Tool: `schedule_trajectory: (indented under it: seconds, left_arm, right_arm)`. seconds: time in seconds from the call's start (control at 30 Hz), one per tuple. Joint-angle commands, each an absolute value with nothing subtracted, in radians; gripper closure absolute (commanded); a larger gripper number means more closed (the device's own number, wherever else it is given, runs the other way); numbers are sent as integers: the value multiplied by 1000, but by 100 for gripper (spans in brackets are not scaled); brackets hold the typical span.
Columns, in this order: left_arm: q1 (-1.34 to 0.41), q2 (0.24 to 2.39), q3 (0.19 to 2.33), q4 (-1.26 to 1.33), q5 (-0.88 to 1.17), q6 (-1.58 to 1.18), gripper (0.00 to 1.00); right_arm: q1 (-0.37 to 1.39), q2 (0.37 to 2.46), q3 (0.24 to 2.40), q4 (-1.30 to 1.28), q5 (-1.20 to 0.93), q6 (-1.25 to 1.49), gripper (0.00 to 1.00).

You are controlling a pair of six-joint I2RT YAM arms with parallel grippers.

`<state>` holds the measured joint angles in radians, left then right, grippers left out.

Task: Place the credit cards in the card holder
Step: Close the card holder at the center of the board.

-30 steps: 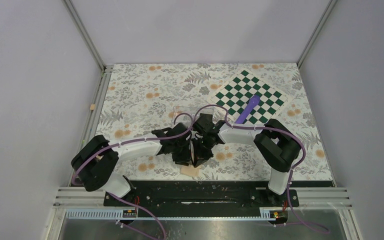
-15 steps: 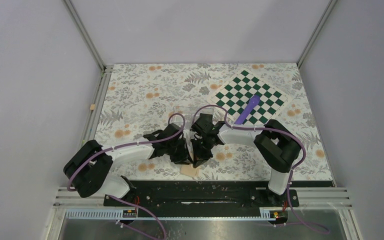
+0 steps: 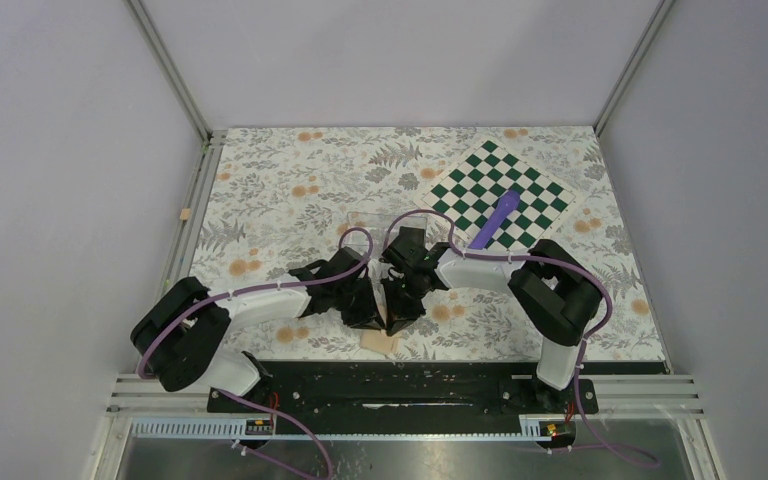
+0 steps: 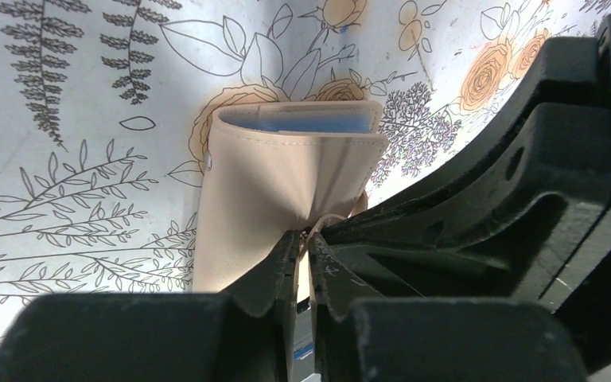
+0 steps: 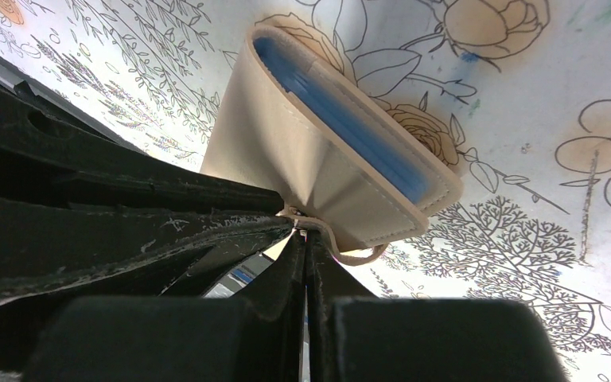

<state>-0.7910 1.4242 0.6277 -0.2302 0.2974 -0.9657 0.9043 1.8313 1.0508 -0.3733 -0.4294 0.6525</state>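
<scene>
Just beyond the meeting tips of the two claws sits the card holder (image 4: pixel 286 175), a folded tan wallet whose far edge gapes a little and shows blue between its two leaves; whether that blue is lining or cards I cannot tell. The left claw (image 4: pixel 304 255) is closed down to a thin slit and appears to nip the wallet's near edge, with a tan sliver showing between its fingers. The right claw (image 5: pixel 306 239) comes in from the opposite side, pressed fully together, with the wallet's thin strap loop (image 5: pixel 358 253) emerging right at its tip, so it seems to pinch that tab. From above, a tan corner (image 3: pixel 380 343) peeks out on the near side of both claws, low over the flowered worktop (image 4: pixel 64 119); whether it is resting or lifted is unclear. I judge the wallet light, soft and floppy, with a smooth skin that could slide out of a shallow pinch. The leaves will likely want to fold shut, so each claw is best placed on a separate leaf edge rather than on the strap, which would twist.
</scene>
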Motion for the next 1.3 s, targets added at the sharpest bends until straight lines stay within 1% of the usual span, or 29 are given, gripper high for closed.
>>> schedule_trajectory:
  seconds: [0.0, 0.27, 0.33, 0.4, 0.47, 0.6, 0.73, 0.77, 0.83, 0.93, 0.97, 1.13, 1.27]
  left_arm:
    - [-792, 1431, 648, -196, 327, -948, 91]
    - [-793, 1432, 649, -212, 341, -921, 85]
    - [-794, 1428, 649, -225, 334, -917, 84]
    - [-795, 1421, 646, -230, 327, -914, 86]
    - [-796, 1421, 646, -230, 325, -912, 92]
    - [-799, 1434, 652, -219, 329, -903, 100]
    - [-803, 1454, 668, -218, 336, -897, 100]
    - [-804, 1453, 671, -218, 336, -897, 100]
    - [-804, 1450, 677, -218, 333, -894, 100]
    - [-804, 1442, 697, -232, 328, -886, 100]
    - [-804, 1442, 700, -236, 329, -884, 100]
    - [-804, 1450, 726, -223, 341, -887, 100]
    - [-804, 1469, 739, -218, 342, -891, 100]
  right_arm:
    - [950, 1881, 1018, -395, -334, 627, 100]
    - [948, 1883, 1023, -396, -340, 629, 100]
    - [948, 1885, 1025, -393, -342, 630, 100]
    - [948, 1886, 1026, -394, -343, 630, 100]
    - [948, 1888, 1026, -394, -345, 629, 100]
    - [947, 1889, 1029, -394, -353, 630, 100]
    - [948, 1867, 1027, -382, -365, 612, 100]
    - [948, 1859, 1021, -372, -370, 609, 98]
    - [948, 1818, 1011, -360, -362, 598, 83]
    - [947, 1749, 1001, -360, -329, 585, 70]
    - [945, 1728, 998, -360, -318, 584, 67]
    - [920, 1662, 994, -364, -297, 585, 57]
    - [889, 1662, 996, -387, -282, 575, 56]
